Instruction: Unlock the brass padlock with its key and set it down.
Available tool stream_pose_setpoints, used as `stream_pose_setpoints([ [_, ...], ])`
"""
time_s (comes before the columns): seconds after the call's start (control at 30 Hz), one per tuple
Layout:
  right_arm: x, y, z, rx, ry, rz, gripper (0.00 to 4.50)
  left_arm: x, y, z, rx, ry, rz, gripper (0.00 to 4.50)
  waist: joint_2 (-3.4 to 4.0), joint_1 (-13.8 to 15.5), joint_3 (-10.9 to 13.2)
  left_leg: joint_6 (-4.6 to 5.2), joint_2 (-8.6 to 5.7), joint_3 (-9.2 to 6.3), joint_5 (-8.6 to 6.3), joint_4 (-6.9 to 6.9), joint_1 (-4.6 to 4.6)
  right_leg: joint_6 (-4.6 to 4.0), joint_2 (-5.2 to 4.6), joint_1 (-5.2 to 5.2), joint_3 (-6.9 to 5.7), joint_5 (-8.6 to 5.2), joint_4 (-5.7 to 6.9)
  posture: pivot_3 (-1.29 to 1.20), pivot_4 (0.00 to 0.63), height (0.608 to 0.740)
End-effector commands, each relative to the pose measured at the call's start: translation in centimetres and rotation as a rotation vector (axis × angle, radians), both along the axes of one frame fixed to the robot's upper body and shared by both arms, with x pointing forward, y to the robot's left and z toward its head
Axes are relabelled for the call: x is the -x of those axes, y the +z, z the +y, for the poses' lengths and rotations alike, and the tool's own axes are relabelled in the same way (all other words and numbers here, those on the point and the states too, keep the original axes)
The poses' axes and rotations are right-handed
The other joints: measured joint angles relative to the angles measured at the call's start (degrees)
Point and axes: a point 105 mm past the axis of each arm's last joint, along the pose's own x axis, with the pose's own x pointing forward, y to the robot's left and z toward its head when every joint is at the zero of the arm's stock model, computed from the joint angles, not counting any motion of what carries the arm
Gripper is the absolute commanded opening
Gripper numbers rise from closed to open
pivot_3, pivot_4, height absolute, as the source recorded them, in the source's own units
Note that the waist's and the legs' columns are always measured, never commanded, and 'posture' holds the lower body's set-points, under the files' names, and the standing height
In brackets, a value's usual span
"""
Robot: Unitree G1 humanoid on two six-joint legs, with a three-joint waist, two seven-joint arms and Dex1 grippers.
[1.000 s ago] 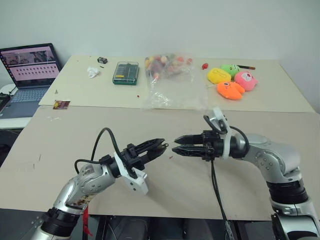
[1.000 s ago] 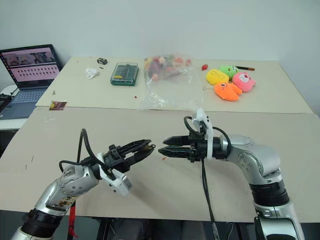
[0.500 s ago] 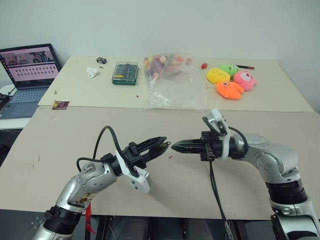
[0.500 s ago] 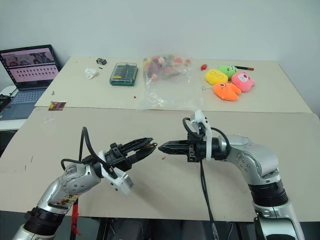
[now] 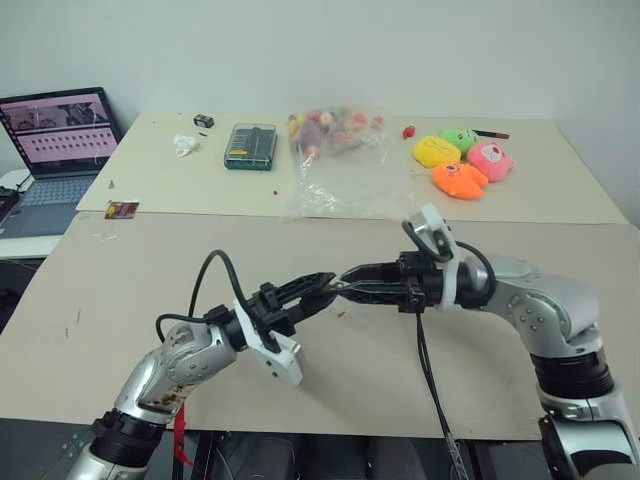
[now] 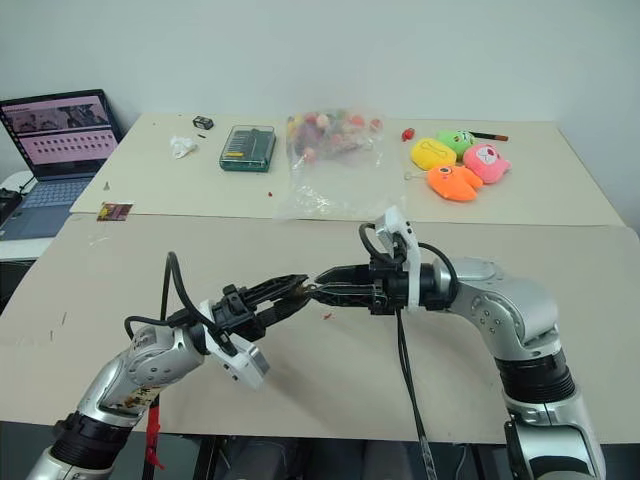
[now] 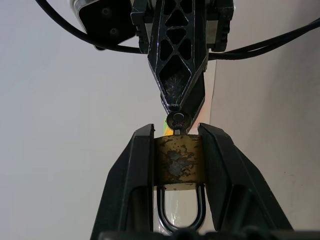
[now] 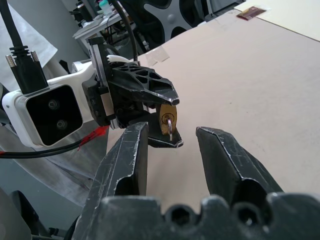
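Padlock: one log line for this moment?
left gripper: shut on padlock | key: in padlock | right gripper: open, at key

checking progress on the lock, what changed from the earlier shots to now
The right gripper closed the gap to the left gripper and opened again; it now stands open at the key in the brass padlock. The left gripper stayed put, still clamping the padlock.

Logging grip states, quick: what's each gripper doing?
Left gripper: shut on the padlock.
Right gripper: open, holding nothing.
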Motion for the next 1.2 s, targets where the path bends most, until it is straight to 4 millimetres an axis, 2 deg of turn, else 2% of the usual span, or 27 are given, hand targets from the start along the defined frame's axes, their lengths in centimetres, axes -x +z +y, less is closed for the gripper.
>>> stream_pose_setpoints([
  [0.03, 0.7, 1.3, 0.6, -0.022, 0.036, -0.036, 2.07, 0.4, 0.7, -0.4, 0.018, -0.023, -0.032, 0.84, 0.00, 0.0, 0.0, 0.00, 0.00, 0.00, 0.00, 0.00, 0.00, 0.00, 0.00, 0.00, 0.00, 0.00, 0.00, 0.00, 0.150, 0.740],
  [0.2, 0.9, 1.6, 0.8, -0.025, 0.052, -0.021, 2.07, 0.4, 0.9, -0.5, 0.018, -0.022, -0.035, 0.84, 0.00, 0.0, 0.0, 0.00, 0.00, 0.00, 0.00, 0.00, 0.00, 0.00, 0.00, 0.00, 0.00, 0.00, 0.00, 0.00, 0.150, 0.740],
  [0.23, 0.9, 1.6, 0.8, -0.025, 0.052, -0.020, 1.56, 0.4, 0.9, -0.5, 0.018, -0.022, -0.035, 0.84, 0.00, 0.0, 0.0, 0.00, 0.00, 0.00, 0.00, 0.00, 0.00, 0.00, 0.00, 0.00, 0.00, 0.00, 0.00, 0.00, 0.150, 0.740],
  [0.3, 0.9, 1.6, 0.8, -0.025, 0.054, -0.015, 1.10, 0.4, 0.8, -0.5, 0.018, -0.022, -0.036, 0.84, 0.00, 0.0, 0.0, 0.00, 0.00, 0.00, 0.00, 0.00, 0.00, 0.00, 0.00, 0.00, 0.00, 0.00, 0.00, 0.00, 0.150, 0.740],
  [0.4, 0.8, 1.5, 0.7, -0.025, 0.053, -0.010, 0.02, 0.5, 0.8, -0.5, 0.018, -0.021, -0.036, 0.84, 0.00, 0.0, 0.0, 0.00, 0.00, 0.00, 0.00, 0.00, 0.00, 0.00, 0.00, 0.00, 0.00, 0.00, 0.00, 0.00, 0.150, 0.740],
  [0.6, 0.9, 1.4, 0.6, -0.022, 0.054, -0.008, 0.02, 0.4, 0.7, -0.4, 0.015, -0.020, -0.051, 0.84, 0.00, 0.0, 0.0, 0.00, 0.00, 0.00, 0.00, 0.00, 0.00, 0.00, 0.00, 0.00, 0.00, 0.00, 0.01, 0.00, 0.150, 0.740],
  [0.8, 1.0, 1.3, 0.7, -0.009, 0.060, 0.018, 0.02, 0.4, 1.9, -0.3, -0.036, -0.015, -0.229, 0.84, 0.00, 0.0, 0.0, 0.00, 0.00, 0.00, 0.00, 0.00, 0.00, 0.00, 0.00, 0.00, 0.00, 0.00, 0.00, 0.00, 0.150, 0.740],
  [0.97, 0.0, 2.2, 1.2, -0.069, 0.017, 0.149, 0.02, 0.8, 2.6, -0.5, -0.087, -0.022, -0.386, 0.84, 0.00, -0.1, 0.0, 0.00, 0.01, 0.01, 0.00, -0.01, 0.00, 0.00, 0.00, 0.00, 0.00, 0.00, -0.01, 0.00, 0.150, 0.740],
  [1.2, -0.1, 2.8, 1.2, -0.076, 0.007, 0.226, 0.02, 0.7, 3.5, -0.5, -0.060, -0.008, -0.407, 0.84, 0.00, 0.2, 0.0, 0.00, 0.00, 0.01, 0.00, -0.02, -0.04, -0.01, 0.00, -0.05, 0.00, 0.01, 0.03, 0.00, 0.150, 0.740],
])
